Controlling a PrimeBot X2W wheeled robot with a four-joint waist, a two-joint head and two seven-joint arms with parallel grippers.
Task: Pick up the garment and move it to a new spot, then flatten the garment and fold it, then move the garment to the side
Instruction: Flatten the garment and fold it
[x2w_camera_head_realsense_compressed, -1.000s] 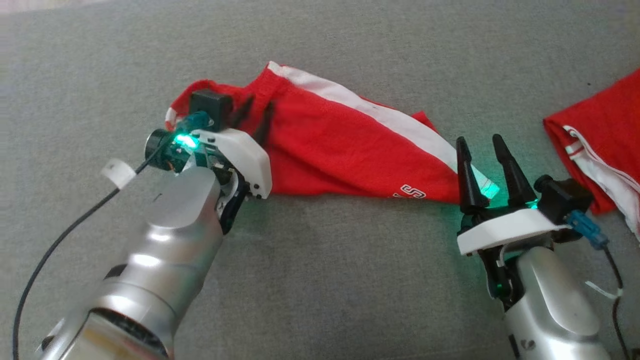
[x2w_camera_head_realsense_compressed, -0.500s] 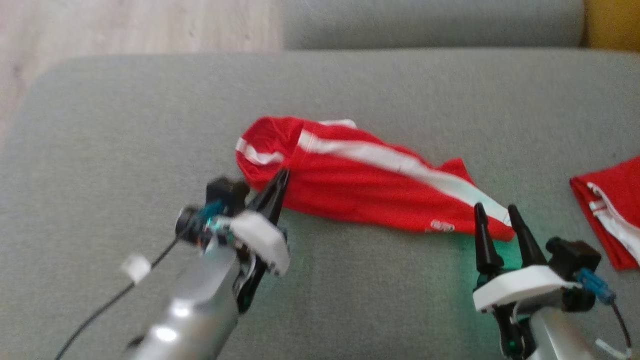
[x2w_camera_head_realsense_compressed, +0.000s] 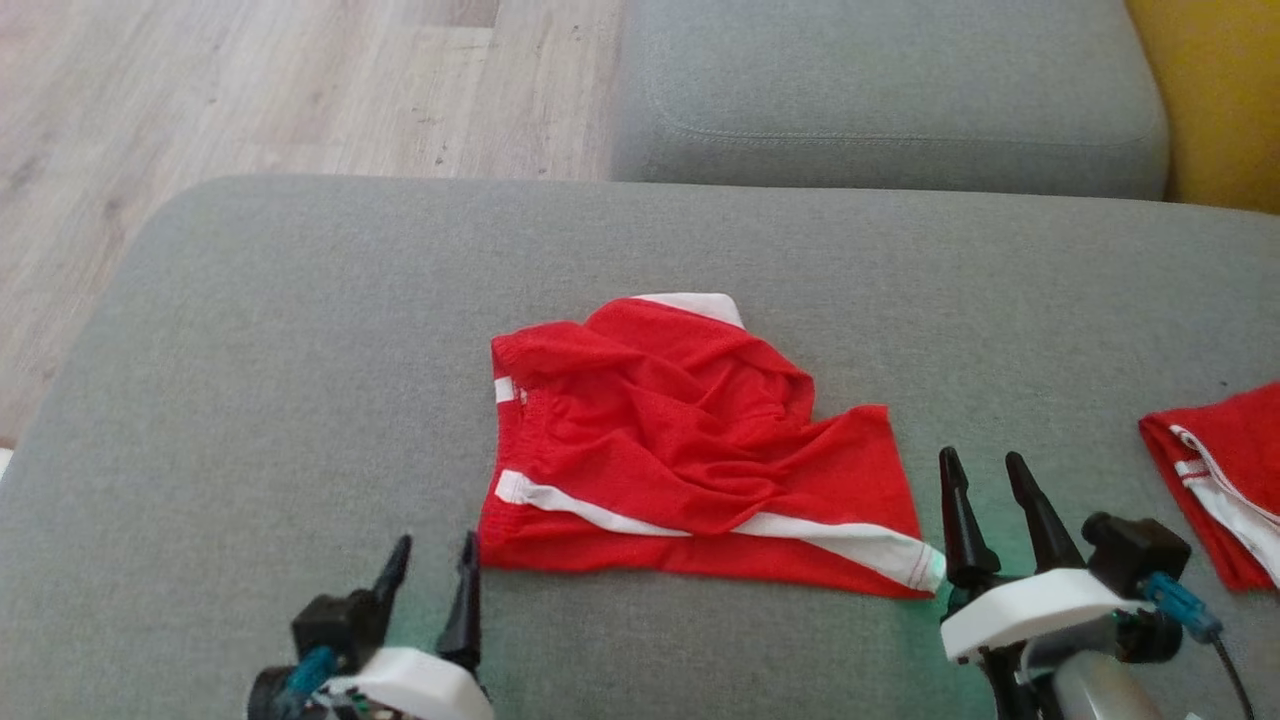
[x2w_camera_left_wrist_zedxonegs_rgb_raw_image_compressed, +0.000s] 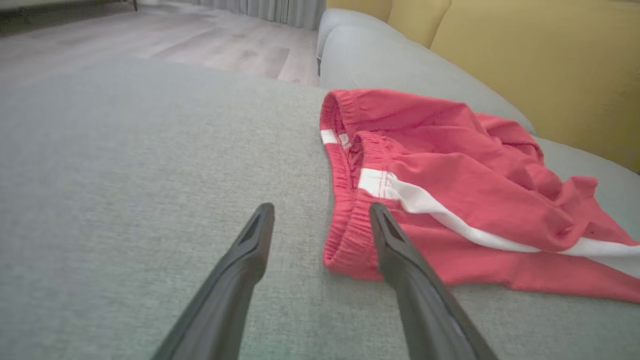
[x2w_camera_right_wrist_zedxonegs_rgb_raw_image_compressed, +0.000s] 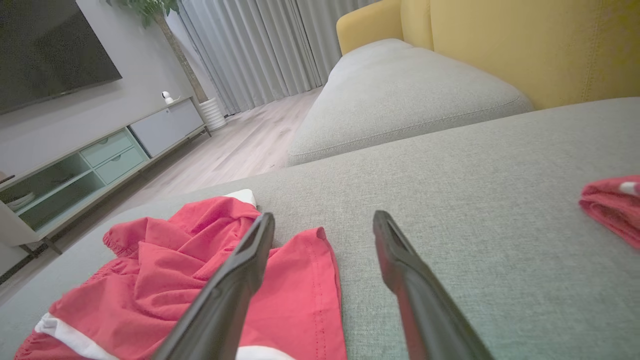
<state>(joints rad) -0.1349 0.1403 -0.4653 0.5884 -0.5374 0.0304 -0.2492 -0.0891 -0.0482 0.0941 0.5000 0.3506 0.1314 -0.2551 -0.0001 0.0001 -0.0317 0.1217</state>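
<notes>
- Red garment (x2w_camera_head_realsense_compressed: 690, 450) is lying crumpled at the grey cushion's (x2w_camera_head_realsense_compressed: 250, 350) middle.
- Left gripper (x2w_camera_head_realsense_compressed: 436, 545) is hovering open, empty, over the cushion's near edge.
- Right gripper (x2w_camera_head_realsense_compressed: 982, 460) is hovering likewise, fingers spread.

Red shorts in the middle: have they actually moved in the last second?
Yes. The red shorts have bunched leftward: their right end lies farther from the other red garment.

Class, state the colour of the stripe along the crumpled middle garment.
White, against the red garment; the head view shows the stripe best.
</notes>
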